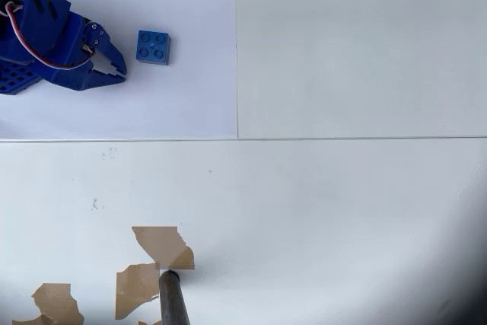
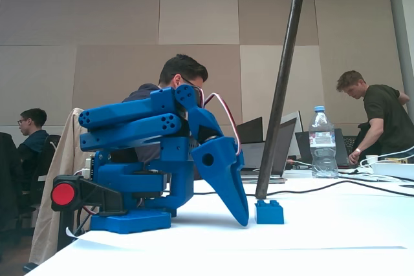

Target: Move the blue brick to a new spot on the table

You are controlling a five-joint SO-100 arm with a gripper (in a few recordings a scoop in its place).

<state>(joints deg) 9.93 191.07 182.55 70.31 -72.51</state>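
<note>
- The blue plastic two-finger gripper (image 1: 118, 72), fingers slightly apart and empty, sits just beside the small square blue four-stud plastic brick (image 1: 154, 46).
- Risk: a fingertip could nudge the brick across the smooth white panelled table (image 1: 342, 203) instead of straddling it.

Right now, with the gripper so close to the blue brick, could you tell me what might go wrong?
1. The gripper sits beside the blue brick, not around it; closing here could nudge it away.
2. Its tips look low to the table in the fixed view, so they might scrape.
3. The dark pole stands well away from the brick but could block a move towards it.
</note>
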